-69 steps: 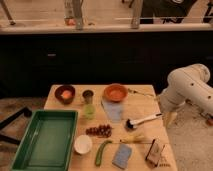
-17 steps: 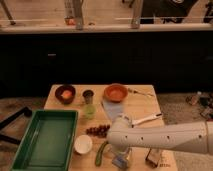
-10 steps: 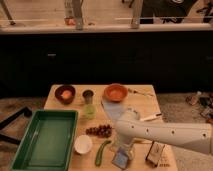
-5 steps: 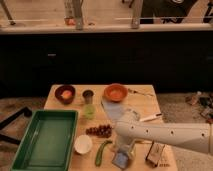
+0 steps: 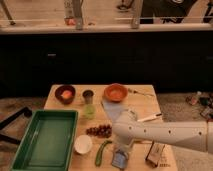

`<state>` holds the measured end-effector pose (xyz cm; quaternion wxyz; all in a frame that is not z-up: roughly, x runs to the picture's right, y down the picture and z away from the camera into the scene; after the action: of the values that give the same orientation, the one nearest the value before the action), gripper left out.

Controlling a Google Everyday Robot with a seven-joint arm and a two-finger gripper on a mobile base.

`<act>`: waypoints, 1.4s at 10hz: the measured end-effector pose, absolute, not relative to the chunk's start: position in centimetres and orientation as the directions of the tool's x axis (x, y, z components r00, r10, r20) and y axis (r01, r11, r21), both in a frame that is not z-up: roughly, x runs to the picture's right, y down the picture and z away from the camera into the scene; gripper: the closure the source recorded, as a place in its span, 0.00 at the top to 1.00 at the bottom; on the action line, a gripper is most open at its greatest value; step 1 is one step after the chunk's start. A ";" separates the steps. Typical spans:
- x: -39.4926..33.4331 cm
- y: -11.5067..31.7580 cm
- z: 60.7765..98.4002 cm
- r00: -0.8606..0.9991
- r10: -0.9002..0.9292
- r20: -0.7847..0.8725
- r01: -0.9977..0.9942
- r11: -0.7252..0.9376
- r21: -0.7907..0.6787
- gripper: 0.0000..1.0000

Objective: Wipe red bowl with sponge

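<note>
The red bowl (image 5: 116,92), bright orange-red, sits at the back middle of the wooden table (image 5: 145,102). The sponge (image 5: 119,160), a small blue-grey pad, lies at the table's front edge. My white arm reaches in from the right, and the gripper (image 5: 121,149) points straight down onto the top of the sponge, partly hiding it. The gripper is far in front of the red bowl.
A maroon bowl (image 5: 65,93), a dark cup (image 5: 88,96) and a green cup (image 5: 89,111) stand back left. Nearby are a pale blue cloth (image 5: 110,108), grapes (image 5: 99,131), a white bowl (image 5: 83,144), a green vegetable (image 5: 102,152), a dish brush (image 5: 150,118), a snack bag (image 5: 156,154) and a green tray (image 5: 45,140).
The arm swung in from the table's right side to over the sponge. In the last second the gripper sank slightly onto it. The sponge and bowls have not moved.
</note>
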<state>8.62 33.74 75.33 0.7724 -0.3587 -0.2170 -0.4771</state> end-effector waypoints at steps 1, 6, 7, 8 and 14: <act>8.6 33.6 75.1 0.452 -0.591 0.668 0.892 0.285 -0.352 0.03; 8.3 30.7 72.4 0.475 -0.646 0.598 0.879 0.317 -0.356 0.00; 8.4 30.0 72.0 0.485 -0.648 0.587 0.874 0.330 -0.358 0.00; 8.4 29.4 71.9 0.495 -0.647 0.580 0.868 0.344 -0.357 0.00; 7.3 22.1 71.4 0.568 -0.634 0.524 0.823 0.444 -0.355 0.00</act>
<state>7.30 22.09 71.36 0.8346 -0.2960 -0.1593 -0.4365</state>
